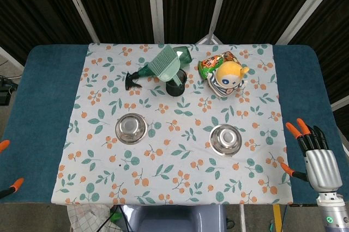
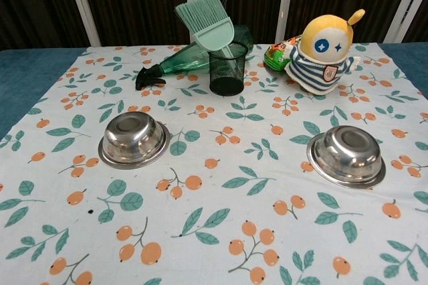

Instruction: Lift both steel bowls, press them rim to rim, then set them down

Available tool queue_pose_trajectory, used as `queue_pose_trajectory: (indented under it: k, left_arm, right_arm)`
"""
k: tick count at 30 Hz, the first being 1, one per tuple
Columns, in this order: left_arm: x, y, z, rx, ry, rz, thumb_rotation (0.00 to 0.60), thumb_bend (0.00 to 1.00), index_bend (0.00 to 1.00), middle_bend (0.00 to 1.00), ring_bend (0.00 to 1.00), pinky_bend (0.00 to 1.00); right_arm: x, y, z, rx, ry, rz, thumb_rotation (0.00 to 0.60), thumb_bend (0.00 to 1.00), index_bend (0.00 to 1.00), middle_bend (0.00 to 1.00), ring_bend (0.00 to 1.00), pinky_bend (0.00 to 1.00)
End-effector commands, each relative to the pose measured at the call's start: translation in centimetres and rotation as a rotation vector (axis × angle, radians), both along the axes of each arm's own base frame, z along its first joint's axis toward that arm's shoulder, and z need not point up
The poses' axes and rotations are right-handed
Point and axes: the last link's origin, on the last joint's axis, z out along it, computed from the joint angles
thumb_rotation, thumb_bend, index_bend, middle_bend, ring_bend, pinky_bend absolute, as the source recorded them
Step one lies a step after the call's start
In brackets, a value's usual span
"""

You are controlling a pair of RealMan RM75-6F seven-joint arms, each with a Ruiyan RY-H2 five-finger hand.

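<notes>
Two steel bowls stand on the floral cloth, and both look rim-down. The left bowl [image 1: 131, 128] [image 2: 134, 141] is left of centre. The right bowl [image 1: 226, 139] [image 2: 346, 156] is right of centre, slightly nearer to me. My right hand [image 1: 314, 150] hovers at the cloth's right edge, well to the right of the right bowl, with its fingers spread and nothing in them. Of my left hand [image 1: 6, 166] only two orange fingertips show at the frame's left edge, set apart and far from the left bowl. The chest view shows no hand.
Behind the bowls a black mesh cup [image 1: 176, 85] [image 2: 227, 69] holds a green brush [image 2: 207, 17]. A green spray bottle [image 1: 143, 72] [image 2: 175, 64] lies beside it. A plush toy [image 1: 228, 78] [image 2: 326, 51] and a snack bag [image 1: 210, 65] stand at the back right. Blue table [image 1: 43, 107] borders the cloth.
</notes>
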Motion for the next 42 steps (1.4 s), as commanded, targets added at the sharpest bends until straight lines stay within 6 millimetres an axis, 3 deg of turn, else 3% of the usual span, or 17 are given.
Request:
queue_pose_trajectory:
  k: [1, 14, 23, 31, 42]
  left_arm:
    - [0.0, -0.1, 0.0, -0.003, 0.000, 0.001, 0.600, 0.07, 0.19, 0.00, 0.00, 0.00]
    - [0.1, -0.3, 0.4, 0.007, -0.012, -0.008, 0.600, 0.07, 0.19, 0.00, 0.00, 0.00]
    - [0.3, -0.8, 0.5, 0.002, -0.015, -0.019, 0.600, 0.07, 0.19, 0.00, 0.00, 0.00]
    - [-0.1, -0.6, 1.3, 0.022, -0.028, -0.007, 0.600, 0.07, 0.19, 0.00, 0.00, 0.00]
    - [-0.1, -0.5, 0.9, 0.003, -0.022, 0.004, 0.600, 0.07, 0.19, 0.00, 0.00, 0.00]
  right_arm:
    - [0.1, 0.0, 0.0, -0.004, 0.001, 0.000, 0.600, 0.07, 0.17, 0.00, 0.09, 0.06]
    - [0.5, 0.3, -0.4, 0.027, -0.040, 0.008, 0.600, 0.07, 0.17, 0.00, 0.08, 0.06]
    - [0.8, 0.2, -2.0, 0.116, -0.062, 0.012, 0.600, 0.07, 0.15, 0.00, 0.06, 0.06]
    - [2.2, -2.9, -3.6, 0.151, -0.063, 0.027, 0.600, 0.07, 0.11, 0.00, 0.06, 0.06]
    - [6.0, -6.7, -6.7, 0.312, -0.064, 0.011, 0.600, 0.07, 0.08, 0.00, 0.06, 0.06]
